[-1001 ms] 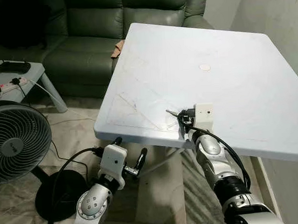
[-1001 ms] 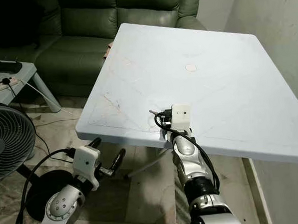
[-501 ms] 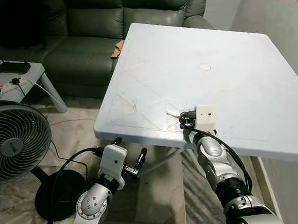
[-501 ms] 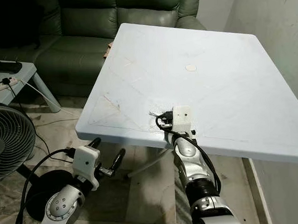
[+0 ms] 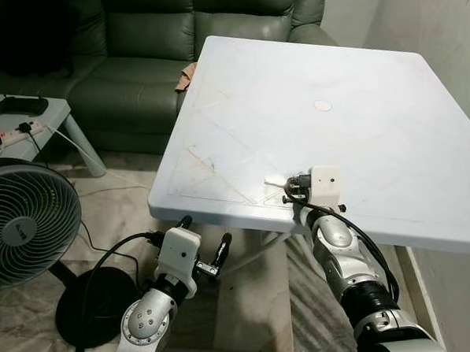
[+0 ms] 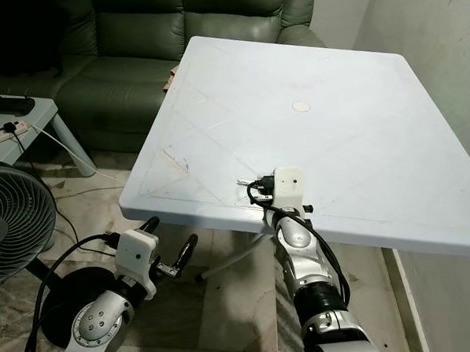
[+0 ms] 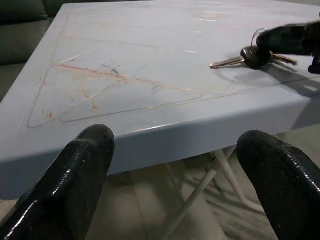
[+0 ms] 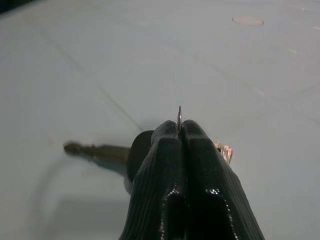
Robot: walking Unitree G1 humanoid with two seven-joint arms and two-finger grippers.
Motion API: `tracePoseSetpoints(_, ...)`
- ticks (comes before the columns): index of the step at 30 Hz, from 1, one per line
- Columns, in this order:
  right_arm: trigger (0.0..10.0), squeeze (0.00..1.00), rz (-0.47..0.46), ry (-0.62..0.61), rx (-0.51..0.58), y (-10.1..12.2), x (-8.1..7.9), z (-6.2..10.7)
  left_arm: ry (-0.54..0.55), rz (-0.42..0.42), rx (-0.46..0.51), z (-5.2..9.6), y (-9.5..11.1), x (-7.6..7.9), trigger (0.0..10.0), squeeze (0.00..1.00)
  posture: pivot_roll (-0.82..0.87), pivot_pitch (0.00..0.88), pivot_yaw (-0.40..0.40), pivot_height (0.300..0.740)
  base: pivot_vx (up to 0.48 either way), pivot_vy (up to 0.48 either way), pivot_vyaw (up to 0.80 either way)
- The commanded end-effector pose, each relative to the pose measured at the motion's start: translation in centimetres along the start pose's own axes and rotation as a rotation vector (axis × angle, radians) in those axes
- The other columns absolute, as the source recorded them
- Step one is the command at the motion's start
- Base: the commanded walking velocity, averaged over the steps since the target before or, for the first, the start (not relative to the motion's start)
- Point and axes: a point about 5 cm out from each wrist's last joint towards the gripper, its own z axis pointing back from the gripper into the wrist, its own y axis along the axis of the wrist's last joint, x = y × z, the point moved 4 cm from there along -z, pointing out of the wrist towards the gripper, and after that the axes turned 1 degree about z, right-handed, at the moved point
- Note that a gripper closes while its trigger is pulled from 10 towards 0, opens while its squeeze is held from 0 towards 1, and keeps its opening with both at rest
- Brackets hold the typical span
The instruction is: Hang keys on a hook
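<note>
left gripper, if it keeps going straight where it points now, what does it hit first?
Probably the near edge of the white table: the left gripper, jaws open, sits just below tabletop level. Depth is uncertain; it might pass beneath.

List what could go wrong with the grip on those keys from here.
1. The right gripper pinches only the thin key ring at its fingertips; the keys could slip free on lifting.
2. They lie near the table's front edge, so dropped keys may fall to the floor.
</note>
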Motion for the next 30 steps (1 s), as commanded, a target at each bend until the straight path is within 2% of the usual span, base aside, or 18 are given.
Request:
tracePoseSetpoints(1, 0.0, 0.0, -0.029, -0.001, 0.043, 1.1, 0.1, -0.1, 0.001, -0.006, -0.008, 0.0, -0.2, 0.0, 10.0, 0.0, 0.04, 0.088, -0.039, 0.74, 0.0, 0.0, 0.0)
tracePoseSetpoints(3, 0.0, 0.0, -0.034, 0.001, 0.047, 1.2, 0.1, -0.1, 0.001, -0.007, -0.007, -0.1, -0.2, 0.0, 10.0, 0.0, 0.04, 0.088, -0.039, 0.74, 0.0, 0.0, 0.0)
tracePoseSetpoints(5, 0.0, 0.0, -0.097, 0.01, 0.101, 2.6, 0.1, -0.2, 0.003, -0.008, -0.004, -0.2, -0.2, 0.0, 10.0, 0.0, 0.04, 0.083, -0.038, 0.74, 0.0, 0.0, 0.0)
tracePoseSetpoints(9, 0.0, 0.0, -0.167, 0.019, 0.139, 3.9, 0.1, -0.2, 0.002, -0.01, -0.002, -0.2, -0.1, 0.0, 10.0, 0.0, 0.03, 0.077, -0.037, 0.74, 0.0, 0.0, 0.0)
tracePoseSetpoints(12, 0.0, 0.0, -0.183, 0.021, 0.151, 4.2, 0.1, -0.3, 0.002, -0.011, -0.002, -0.3, -0.1, 0.0, 10.0, 0.0, 0.03, 0.077, -0.037, 0.74, 0.0, 0.0, 0.0)
tracePoseSetpoints(14, 0.0, 0.0, -0.251, -0.004, 0.182, 5.7, 0.8, -0.4, 0.004, -0.012, 0.002, -0.4, 0.0, -0.1, 10.0, 0.0, 0.04, 0.072, -0.037, 0.74, 0.0, 0.0, 0.0)
tracePoseSetpoints(21, 0.0, 0.0, -0.254, -0.014, 0.237, 7.5, 1.5, -0.3, 0.045, 0.016, 0.022, -0.9, 0.5, -1.1, 10.0, 0.0, 0.03, 0.053, -0.037, 0.74, 0.0, 0.0, 0.0)
tracePoseSetpoints(24, 0.0, 0.0, -0.198, -0.012, 0.341, 9.7, 2.3, 0.5, 0.1, 0.036, 0.056, -1.7, 1.5, -2.9, 10.0, 0.0, 0.03, 0.038, -0.036, 0.74, 0.0, 0.0, 0.0)
tracePoseSetpoints(25, 3.3, 0.0, -0.196, -0.004, 0.38, 10.2, 2.4, 0.8, 0.108, 0.04, 0.063, -1.7, 1.6, -3.2, 10.0, 0.0, 0.03, 0.032, -0.036, 0.74, 0.0, 0.0, 0.0)
tracePoseSetpoints(26, 10.0, 0.0, -0.208, 0.037, 0.42, 10.7, 2.4, 1.2, 0.121, 0.049, 0.074, -1.9, 1.9, -3.6, 10.0, 0.0, 0.03, 0.025, -0.036, 0.74, 0.0, 0.0, 0.0)
tracePoseSetpoints(27, 10.0, 0.0, -0.19, 0.091, 0.478, 11.5, 2.4, 2.0, 0.147, 0.061, 0.095, -2.2, 2.5, -4.5, 10.0, 0.0, 0.03, 0.018, -0.037, 0.74, 0.0, 0.0, 0.0)
tracePoseSetpoints(28, 10.0, 0.0, -0.19, 0.091, 0.478, 11.5, 2.4, 2.0, 0.147, 0.061, 0.095, -2.2, 2.5, -4.5, 10.0, 0.0, 0.03, 0.018, -0.037, 0.74, 0.0, 0.0, 0.0)
tracePoseSetpoints(30, 10.0, 0.0, -0.135, 0.12, 0.51, 12.0, 2.6, 2.9, 0.178, 0.07, 0.124, -2.6, 3.4, -5.7, 10.0, 0.0, 0.02, 0.008, -0.036, 0.74, 0.0, 0.0, 0.0)
